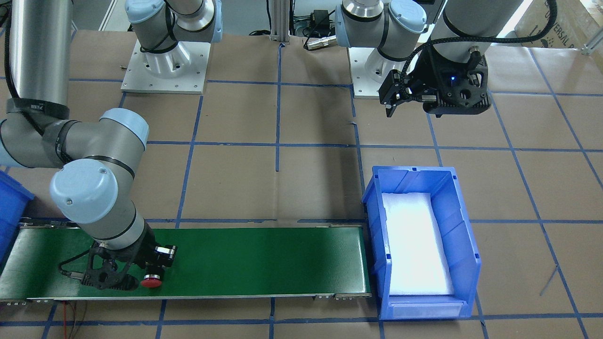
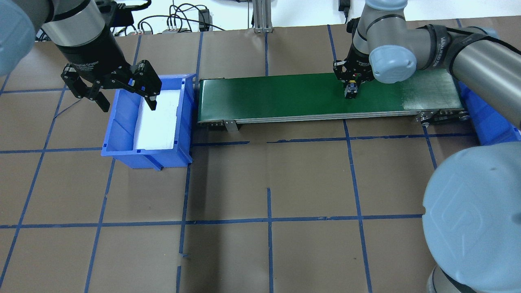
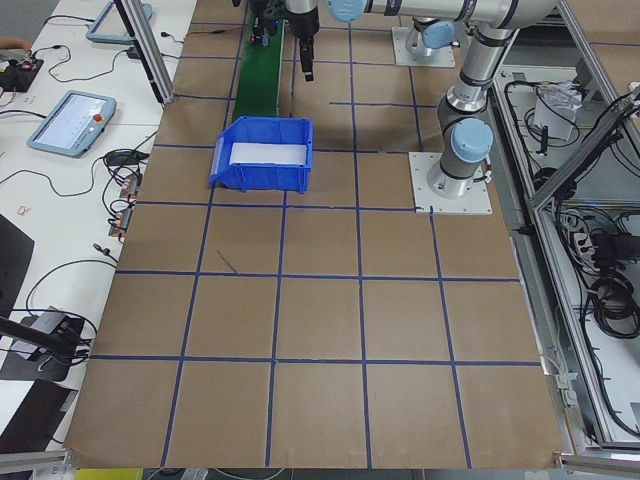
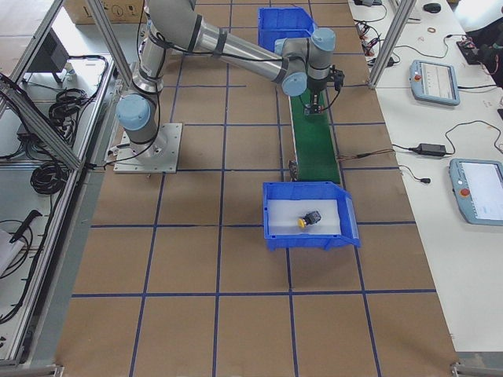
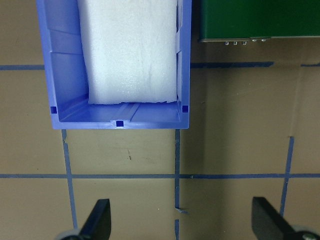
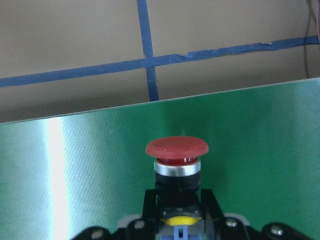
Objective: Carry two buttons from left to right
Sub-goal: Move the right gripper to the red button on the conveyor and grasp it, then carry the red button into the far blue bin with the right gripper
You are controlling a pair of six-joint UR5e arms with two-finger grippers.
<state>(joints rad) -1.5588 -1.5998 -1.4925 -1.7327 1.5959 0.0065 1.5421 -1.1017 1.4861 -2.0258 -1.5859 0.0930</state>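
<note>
Belt (image 1: 259,259) links the left bin (image 1: 464,221) to the right bin (image 2: 484,122), which is why the work sits at its two ends. The red button (image 6: 177,148) is near the belt's middle, slightly toward its right end, well apart from the left bin. The right claw (image 6: 177,207) is clenched on its black body below the cap. Gripping the block rather than the smooth mushroom cap looks the safer hold, since flat sides give the fingers something to bear on. The cap juts clear of the fingers, toward the belt edge away from the robot. Whether the button rests on the belt or is just off it, I cannot tell. I judge this to be the pick-up for a short carry into the right bin, which lies at the belt's right end.

The yellow button (image 4: 305,221) lies on the foam (image 5: 130,50) in the right bin. It shows only from the right-side view, as the bin's inside is out of sight elsewhere. The foam presumably cushions the parts. The left claw (image 5: 182,225) hangs released, fingers wide, above the brown surface (image 2: 309,175) just beside the left bin's robot-side end, not over the button. High and spread like this, it is clear of the bin walls but far from that second button, which already lies in the right bin.
</note>
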